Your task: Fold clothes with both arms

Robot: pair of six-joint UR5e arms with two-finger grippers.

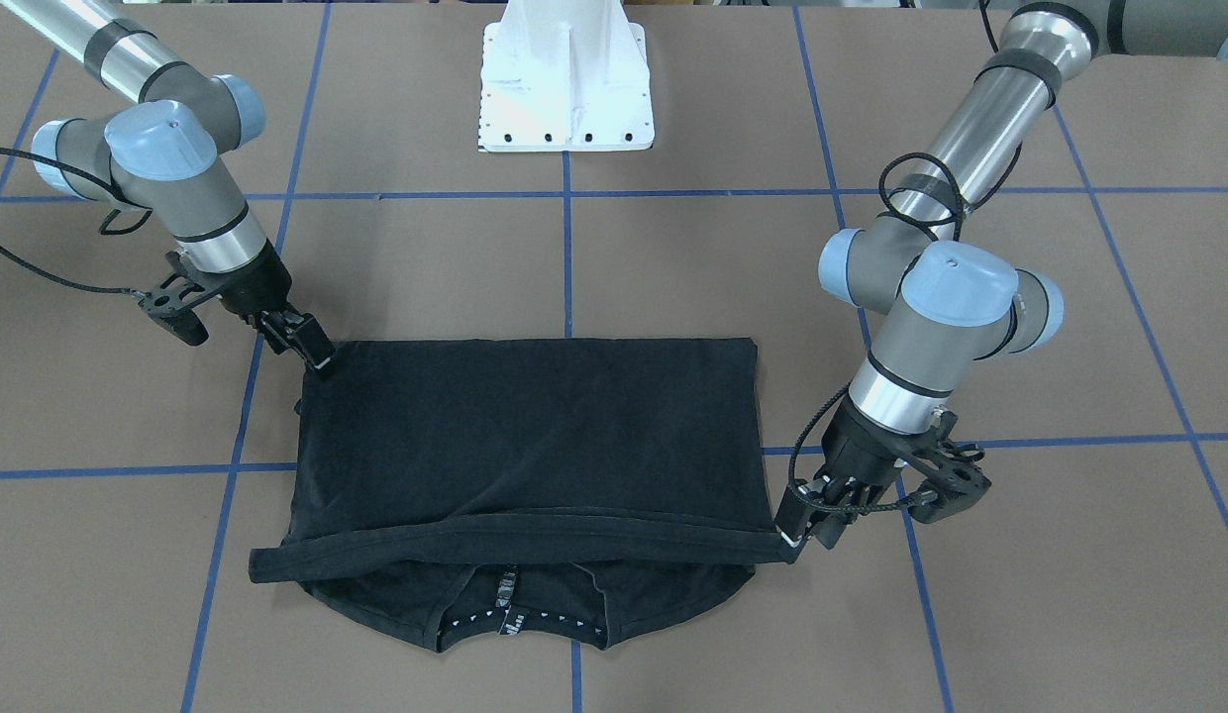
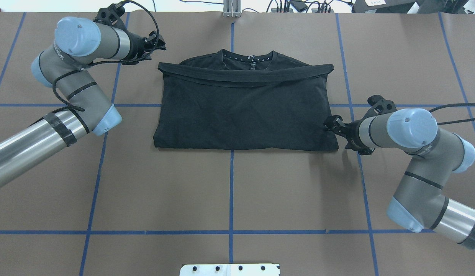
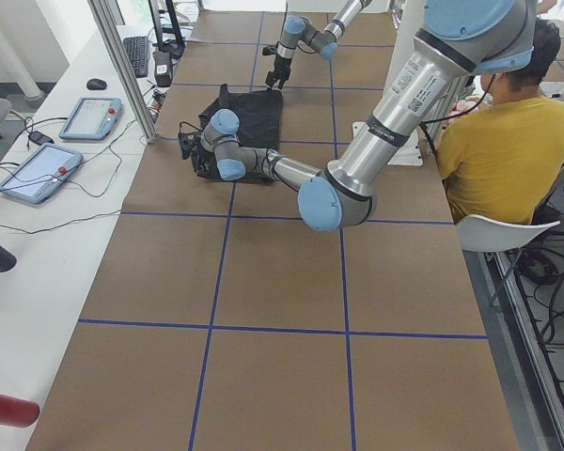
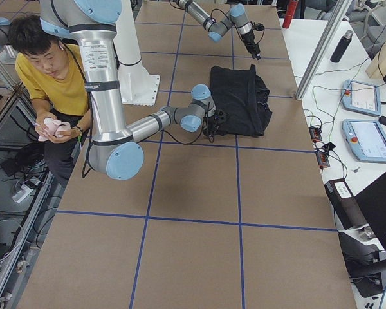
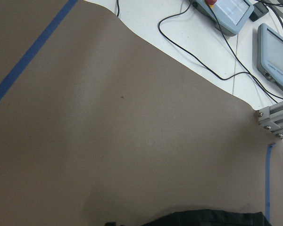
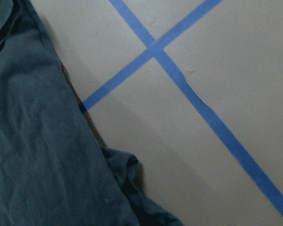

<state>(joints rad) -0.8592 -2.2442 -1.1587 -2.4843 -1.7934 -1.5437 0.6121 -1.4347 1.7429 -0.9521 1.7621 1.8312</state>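
The black T-shirt (image 1: 525, 436) lies folded in half on the brown table, its hem band laid across just short of the collar and neck tape (image 1: 510, 614). The logo print is hidden. The shirt also shows in the overhead view (image 2: 241, 111). My left gripper (image 1: 800, 530) sits beside the hem band's end, slightly above the table (image 2: 161, 43), jaws apart and empty. My right gripper (image 1: 317, 355) is at the folded edge's corner (image 2: 328, 124), jaws apart, holding nothing. The right wrist view shows flat cloth (image 6: 33, 141) and a crumpled sleeve.
The white pedestal base (image 1: 566, 89) stands at the robot's side of the table. Blue tape lines (image 2: 231, 191) grid the brown table. A person in yellow (image 4: 51, 71) sits by the base. Control tablets (image 3: 89, 117) and cables lie past the far edge.
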